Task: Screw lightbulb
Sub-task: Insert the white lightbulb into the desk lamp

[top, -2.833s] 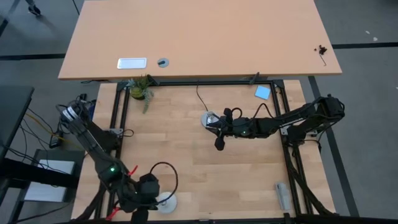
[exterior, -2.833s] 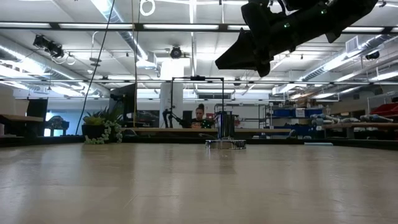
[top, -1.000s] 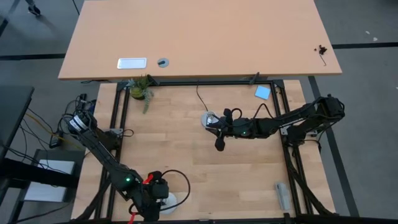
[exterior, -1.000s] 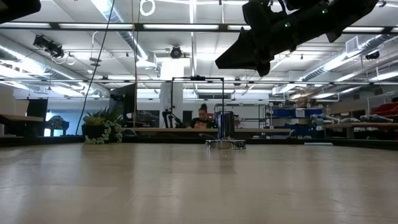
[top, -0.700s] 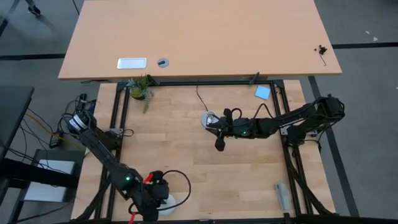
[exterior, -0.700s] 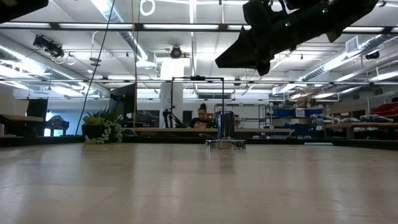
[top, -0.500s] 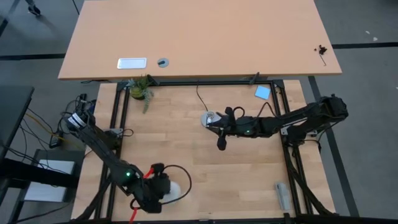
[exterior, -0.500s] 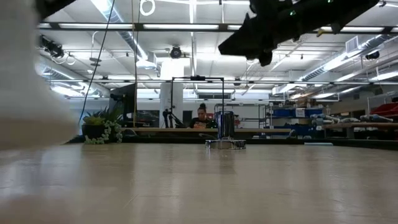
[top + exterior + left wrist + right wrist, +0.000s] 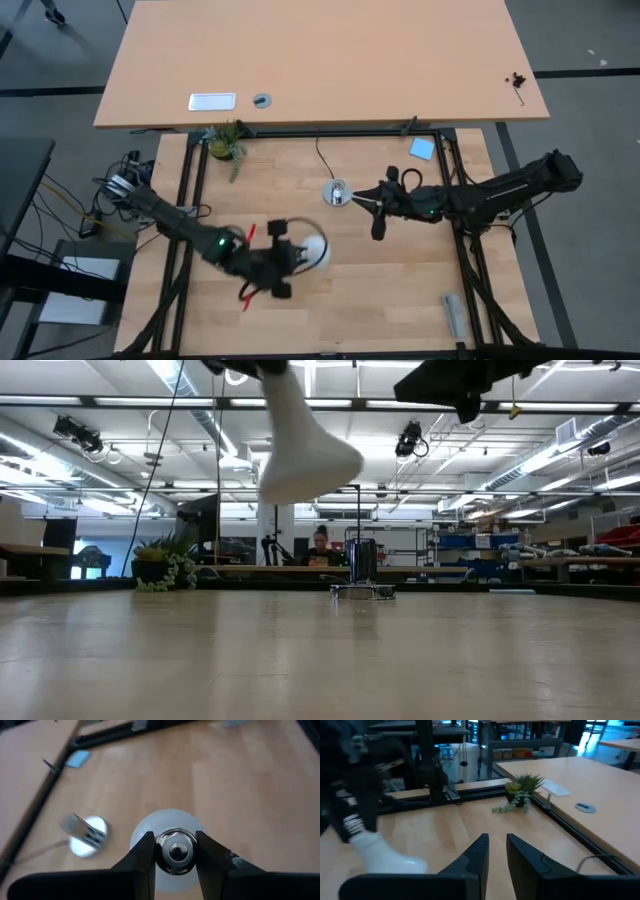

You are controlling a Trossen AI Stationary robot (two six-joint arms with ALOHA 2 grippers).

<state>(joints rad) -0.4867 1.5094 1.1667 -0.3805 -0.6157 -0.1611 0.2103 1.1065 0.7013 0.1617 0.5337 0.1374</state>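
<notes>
Left claw [image 9: 296,253] is clamped on the lightbulb [image 9: 314,250] by its silvery base, the white globe sticking out ahead, lifted clear of the bench [image 9: 390,290]. Right claw [image 9: 362,198] hovers just beside the socket [image 9: 336,193], fingers nearly together, holding nothing.

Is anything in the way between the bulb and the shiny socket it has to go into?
Nothing visible is. The left gripper holds the bulb up off the table, and only bare wood lies between it and the socket. The right gripper hangs just beside the socket, on its far side from the bulb.
</notes>
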